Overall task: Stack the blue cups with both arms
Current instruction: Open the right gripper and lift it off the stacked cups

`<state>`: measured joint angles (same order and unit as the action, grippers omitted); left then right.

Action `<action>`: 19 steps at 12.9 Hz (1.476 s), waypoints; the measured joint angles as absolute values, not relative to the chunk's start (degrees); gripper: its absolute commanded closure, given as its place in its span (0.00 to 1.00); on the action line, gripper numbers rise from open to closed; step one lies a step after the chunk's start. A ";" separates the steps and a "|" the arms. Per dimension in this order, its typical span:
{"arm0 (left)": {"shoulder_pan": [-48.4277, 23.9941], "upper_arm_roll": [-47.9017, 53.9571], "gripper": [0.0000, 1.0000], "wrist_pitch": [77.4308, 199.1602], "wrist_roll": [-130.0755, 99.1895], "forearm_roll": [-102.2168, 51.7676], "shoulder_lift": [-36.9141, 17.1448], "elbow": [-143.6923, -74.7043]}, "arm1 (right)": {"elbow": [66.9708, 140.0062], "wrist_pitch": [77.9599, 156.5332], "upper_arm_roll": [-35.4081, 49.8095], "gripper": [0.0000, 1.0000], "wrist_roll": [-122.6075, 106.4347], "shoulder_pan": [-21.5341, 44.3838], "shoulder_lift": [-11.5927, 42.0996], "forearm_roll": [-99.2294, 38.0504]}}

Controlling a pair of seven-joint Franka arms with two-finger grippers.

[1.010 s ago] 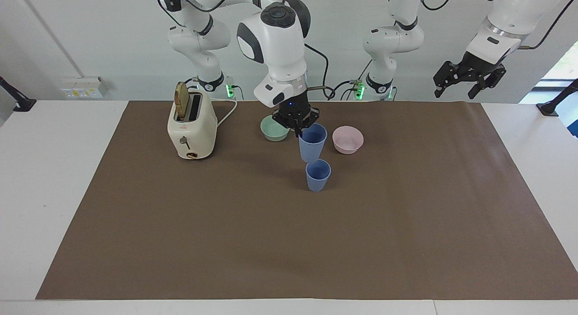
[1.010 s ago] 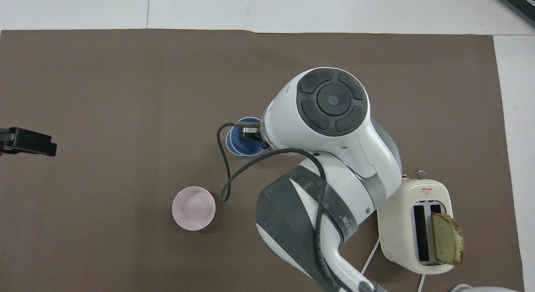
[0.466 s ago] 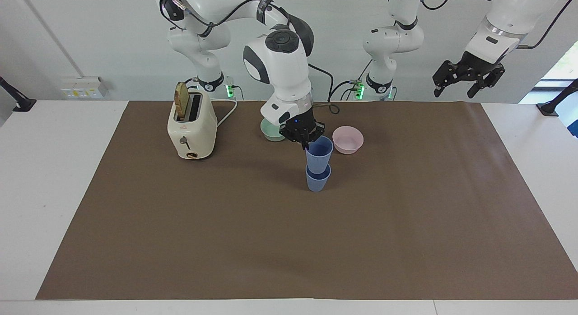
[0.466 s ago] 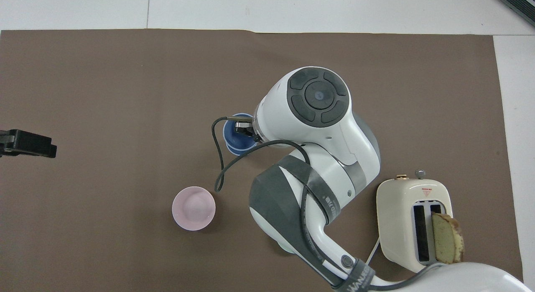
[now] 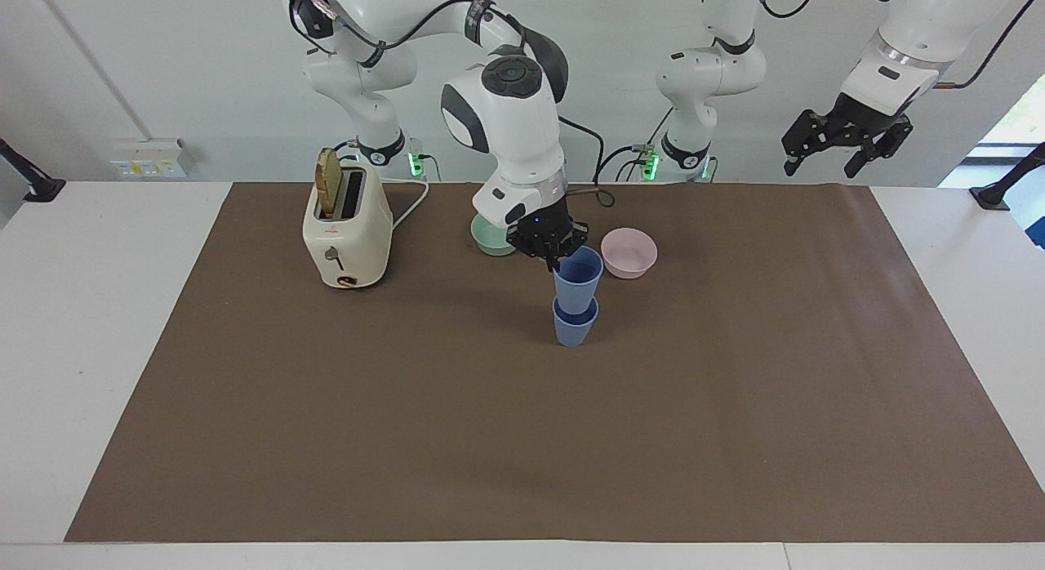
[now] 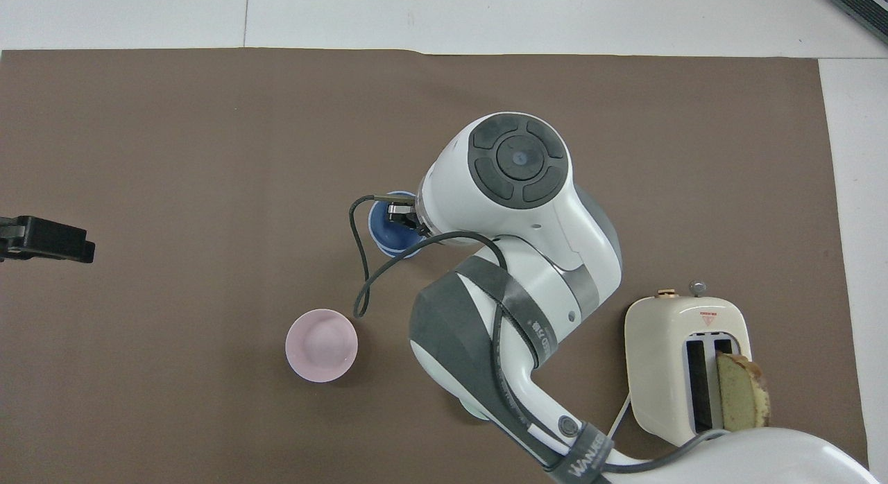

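Note:
One blue cup is held just over another near the middle of the brown mat. The upper cup's bottom is at the mouth of the lower cup [image 5: 574, 328], which rests on the mat. My right gripper [image 5: 558, 258] is shut on the upper cup's rim on the side nearer the robots. In the overhead view the right arm covers part of the cups [image 6: 387, 225], and the right gripper [image 6: 404, 219] shows at their rim. My left gripper [image 5: 849, 142] waits raised and open at the left arm's end of the table; it also shows in the overhead view [image 6: 45, 238].
A cream toaster [image 5: 347, 231] with a bread slice stands toward the right arm's end, also in the overhead view [image 6: 683, 373]. A green bowl [image 5: 490, 237] and a pink bowl [image 5: 629, 252] [image 6: 321, 345] lie nearer the robots than the cups, one on each side.
My right gripper has brought the held blue cup down to the standing cup's mouth. In the last half second it has barely moved. The left arm has not moved.

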<state>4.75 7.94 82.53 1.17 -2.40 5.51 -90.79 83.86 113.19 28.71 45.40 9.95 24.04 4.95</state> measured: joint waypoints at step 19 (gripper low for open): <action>4.75 7.94 0.00 82.53 1.17 -2.40 5.75 -91.12 | 84.35 112.50 28.51 0.00 45.41 10.28 22.42 5.76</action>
<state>4.75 7.94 82.53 1.17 -2.40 5.75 -91.12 84.35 112.50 28.51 45.41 10.28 22.42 5.76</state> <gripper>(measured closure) 0.000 0.097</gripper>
